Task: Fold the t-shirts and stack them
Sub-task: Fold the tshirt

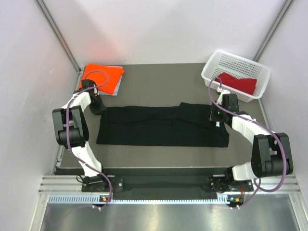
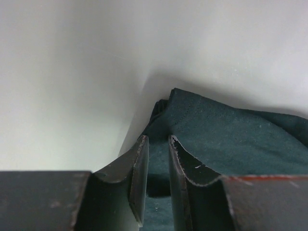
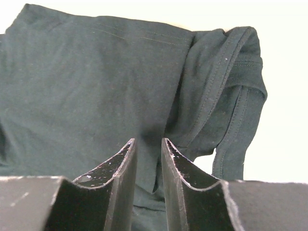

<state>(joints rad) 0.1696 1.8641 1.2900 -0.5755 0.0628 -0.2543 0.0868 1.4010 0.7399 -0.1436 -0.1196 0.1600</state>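
Observation:
The large black t-shirt (image 1: 159, 126) lies flat across the middle of the table, folded into a long strip. My left gripper (image 1: 98, 107) stands at its far left corner. In the left wrist view the left gripper (image 2: 158, 139) is open by a narrow gap, over the dark cloth (image 2: 231, 139) and pinching nothing. My right gripper (image 1: 215, 117) is at the shirt's right end, and its jaws (image 3: 147, 141) also stand open just above the cloth (image 3: 86, 86), by the collar folds. The orange t-shirt (image 1: 102, 75) lies folded on the teal one (image 1: 118, 83) at the back left.
A white mesh basket (image 1: 236, 58) stands at the back right corner with the dark red t-shirt (image 1: 239, 83) inside. White walls close in the left, right and far sides. Both arm bases sit at the near edge.

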